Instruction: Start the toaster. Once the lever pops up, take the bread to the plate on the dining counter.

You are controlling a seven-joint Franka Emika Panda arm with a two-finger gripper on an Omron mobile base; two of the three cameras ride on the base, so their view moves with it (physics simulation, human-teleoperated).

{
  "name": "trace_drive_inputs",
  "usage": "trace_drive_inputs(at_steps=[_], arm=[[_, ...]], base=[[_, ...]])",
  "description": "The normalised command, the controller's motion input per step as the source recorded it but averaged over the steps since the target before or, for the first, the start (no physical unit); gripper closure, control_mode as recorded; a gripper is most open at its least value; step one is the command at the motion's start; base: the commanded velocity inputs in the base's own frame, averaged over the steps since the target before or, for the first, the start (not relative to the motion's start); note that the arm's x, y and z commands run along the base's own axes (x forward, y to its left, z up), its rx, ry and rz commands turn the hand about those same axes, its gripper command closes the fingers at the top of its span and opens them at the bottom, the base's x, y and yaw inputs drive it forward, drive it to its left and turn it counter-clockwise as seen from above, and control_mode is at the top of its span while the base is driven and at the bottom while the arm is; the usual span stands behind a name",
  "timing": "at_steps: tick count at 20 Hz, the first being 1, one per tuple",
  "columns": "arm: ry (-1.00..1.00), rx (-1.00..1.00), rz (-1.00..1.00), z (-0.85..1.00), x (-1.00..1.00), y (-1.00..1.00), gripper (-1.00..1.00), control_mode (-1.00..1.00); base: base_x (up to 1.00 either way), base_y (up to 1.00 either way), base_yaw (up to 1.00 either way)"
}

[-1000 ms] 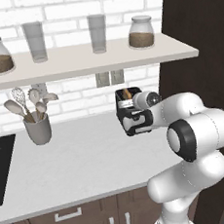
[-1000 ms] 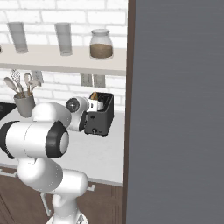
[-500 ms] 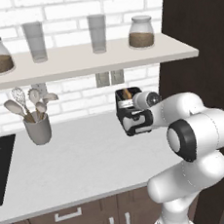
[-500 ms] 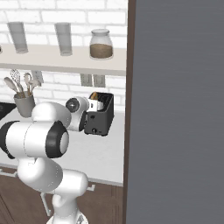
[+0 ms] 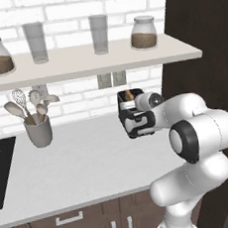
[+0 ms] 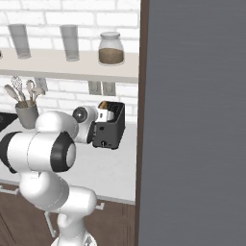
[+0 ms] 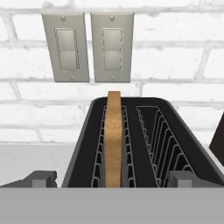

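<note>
The dark grey toaster (image 7: 144, 140) stands by the brick wall, at the right end of the pale worktop (image 5: 86, 163). One golden-brown slice of bread (image 7: 113, 140) stands upright in its left slot and sticks out above the top. My gripper (image 7: 111, 179) hovers at the toaster's near end, open, with one fingertip (image 7: 41, 178) on each side of the bread and nothing held. The left base view has the toaster (image 5: 130, 127), the bread (image 5: 128, 94) and my gripper (image 5: 137, 112) under the shelf. The plate and the dining counter are out of view.
A grey utensil holder (image 5: 38, 130) stands to the left on the worktop, and a black hob (image 5: 0, 170) lies at the far left. A shelf (image 5: 91, 63) with jars and glasses hangs overhead. A dark tall cabinet (image 5: 203, 42) closes the right side. Wall switches (image 7: 87, 46) sit behind the toaster.
</note>
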Motion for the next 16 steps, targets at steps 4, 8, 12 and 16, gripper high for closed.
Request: trace_drive_inputs(at_steps=[4, 8, 12, 16], arm=[[0.00, 0.00, 0.00, 0.00, 0.22, 0.00, -1.00, -1.00], [0.00, 0.00, 0.00, 0.00, 0.18, 0.00, -1.00, -1.00], [0.00, 0.00, 0.00, 0.00, 0.10, 0.00, -1.00, -1.00], [0.00, 0.00, 0.00, -0.02, 0.12, 0.00, -1.00, -1.00]], base=[[0.00, 0.00, 0.00], [0.00, 0.00, 0.00], [0.00, 0.00, 0.00], [0.00, 0.00, 0.00]])
